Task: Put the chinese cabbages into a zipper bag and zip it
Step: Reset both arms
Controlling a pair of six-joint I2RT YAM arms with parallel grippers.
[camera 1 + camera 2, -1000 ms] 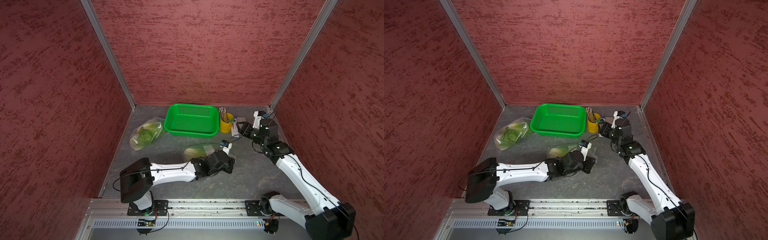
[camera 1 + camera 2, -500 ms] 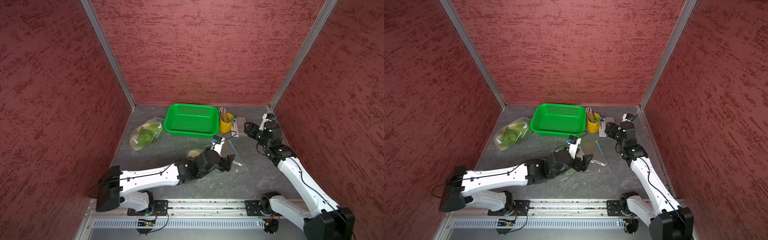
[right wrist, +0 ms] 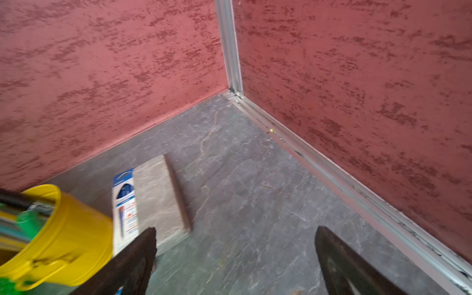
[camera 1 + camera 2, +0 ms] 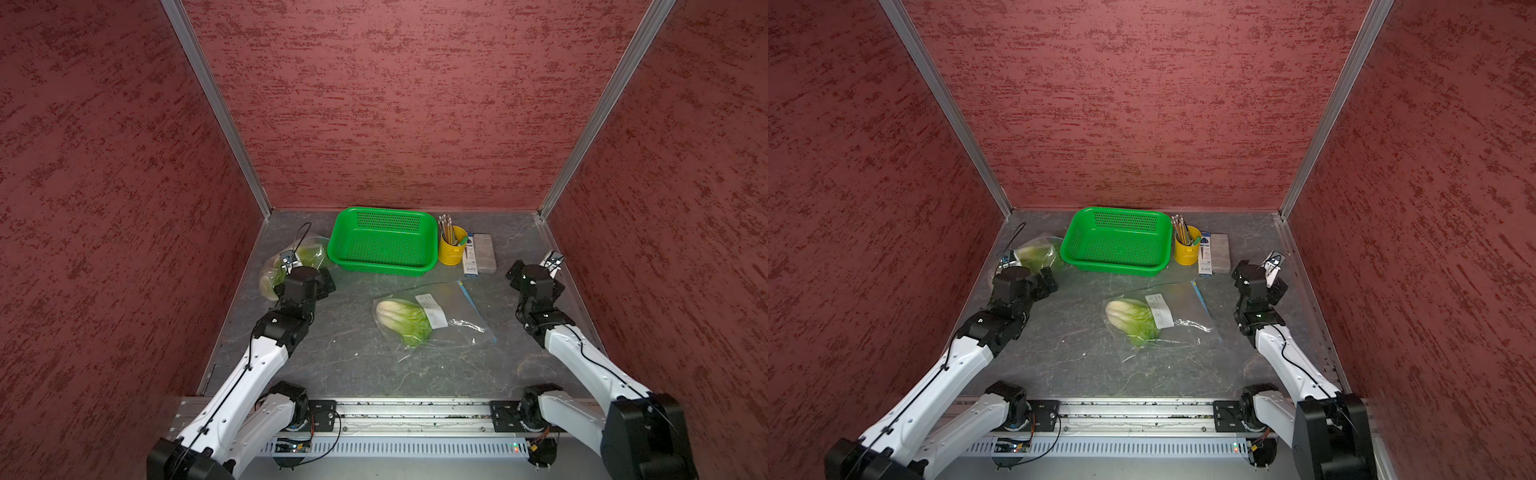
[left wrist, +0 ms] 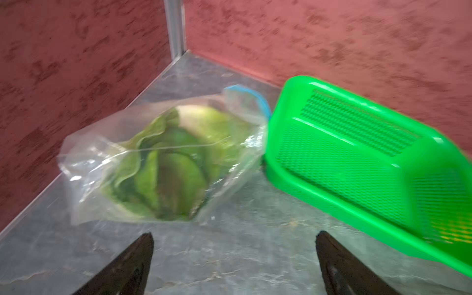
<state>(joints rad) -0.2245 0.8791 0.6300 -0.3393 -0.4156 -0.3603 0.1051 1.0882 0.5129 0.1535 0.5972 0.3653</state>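
My left gripper point(image 5: 235, 237) has its jaws spread wide with nothing between them. In its wrist view they frame bare tabletop point(image 5: 229, 258). Just beyond, at centre left of the frame, sits the corner zipper bag point(image 5: 84, 153), full of green chinese cabbage leaves point(image 5: 166, 163), and its blue closure point(image 5: 258, 98) bows against the green basket point(image 5: 357, 153). I can't tell how many heads it holds.

My right gripper point(image 3: 236, 231) is just as wide and empty. It looks past a grey block point(image 3: 158, 191) and a yellow pencil cup point(image 3: 63, 229) at lower left.

In both top views the centre zipper bag point(image 4: 457, 307) lies flat mid-frame, well apart from both grippers. One chinese cabbage head point(image 4: 399, 316) sits at its left end, and the blue zip strip point(image 4: 477, 311) runs along its right edge. I can't tell whether that strip is sealed.

I judge closing this bag to be the step in hand. I'd pin the film near the head with the left gripper and set the right on the strip's upper end. Then I'd pinch only the strip and slide along it low and steady, because the thin film will likely bunch or drag.
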